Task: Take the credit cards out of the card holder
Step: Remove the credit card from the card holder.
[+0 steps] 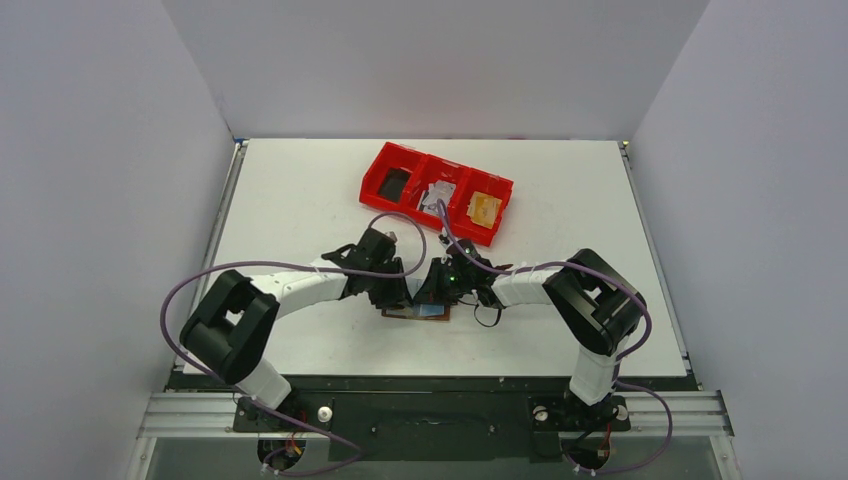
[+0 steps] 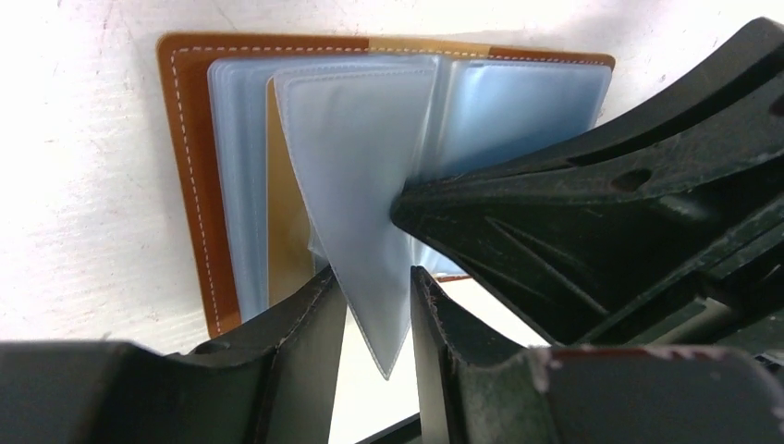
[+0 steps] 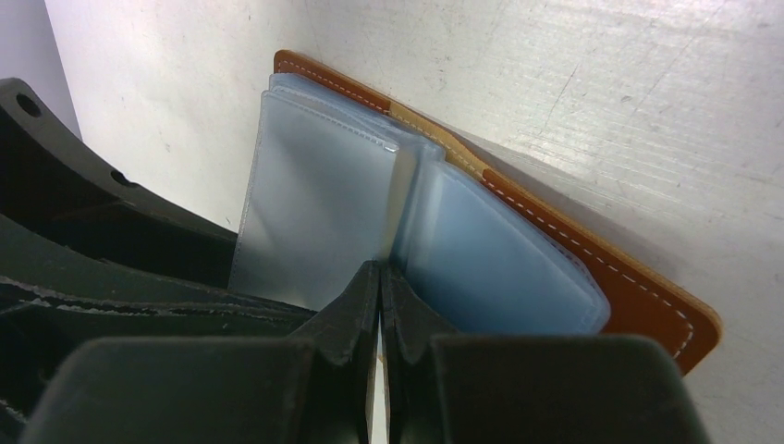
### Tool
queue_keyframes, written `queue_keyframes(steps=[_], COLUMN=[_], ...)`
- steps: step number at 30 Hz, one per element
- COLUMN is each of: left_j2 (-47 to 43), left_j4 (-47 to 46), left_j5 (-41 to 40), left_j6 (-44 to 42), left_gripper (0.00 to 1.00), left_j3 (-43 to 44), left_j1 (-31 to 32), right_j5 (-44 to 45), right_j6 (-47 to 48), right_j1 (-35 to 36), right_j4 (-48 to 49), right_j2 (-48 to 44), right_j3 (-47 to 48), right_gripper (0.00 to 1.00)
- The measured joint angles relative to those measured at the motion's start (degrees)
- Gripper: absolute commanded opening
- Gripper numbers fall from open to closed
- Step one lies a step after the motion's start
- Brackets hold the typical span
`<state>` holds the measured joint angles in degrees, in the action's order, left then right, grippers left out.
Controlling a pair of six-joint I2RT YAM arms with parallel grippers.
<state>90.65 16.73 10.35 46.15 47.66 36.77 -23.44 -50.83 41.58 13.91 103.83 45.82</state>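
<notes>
**Top external view: holder open, cards not out yet**

Top external view shows the white table with a red tray at upper centre. The tray has three compartments with small items inside, too small to identify. Below it, the left arm and right arm reach inward and meet at lower centre. There the card holder lies open on the table, mostly hidden under the two tools.

From the left wrist, the card holder lies flat in the upper half of the frame, its clear leaves fanned out. One plastic sleeve is raised off the stack. Its lower corner sits in the left gripper, whose jaws are still open and closing around it, so it is not yet held. The right gripper has its jaws pressed together on the raised sleeve, its tip resting at the fold between the sleeves.

A tan-gold card shows behind the raised leaf, inside the holder. The light blue card cannot be told from the bluish sleeves.

By my reading, opening the holder and separating a leaf is done. Drawing either card out is not yet done.
</notes>
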Motion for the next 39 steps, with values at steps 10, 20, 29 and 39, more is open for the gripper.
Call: queue_keyframes(steps=[10,20,29,39], left_j2=[2.71,2.91,2.58,2.6], left_j4=[-2.49,-2.64,-2.34,-1.44], left_j5=[0.02,-0.44,-2.54,-4.42], left_j6=[0.28,0.24,-0.11,-0.39], left_gripper=[0.01,0.0,0.0,0.0], left_j3=[1.03,1.05,1.36,3.52], left_j1=[0.0,0.37,1.66,4.0], right_j5=[-0.02,1.11,5.73,10.49], right_j6=[0.02,0.46,2.95,6.05], right_j1=[0.0,-0.48,-4.15,-4.81], right_j4=[0.0,-1.73,-13.57,-21.33], right_j2=[0.0,-2.16,-12.22,-14.67], right_j3=[0.0,0.11,0.24,0.46], right_gripper=[0.0,0.31,0.35,0.25])
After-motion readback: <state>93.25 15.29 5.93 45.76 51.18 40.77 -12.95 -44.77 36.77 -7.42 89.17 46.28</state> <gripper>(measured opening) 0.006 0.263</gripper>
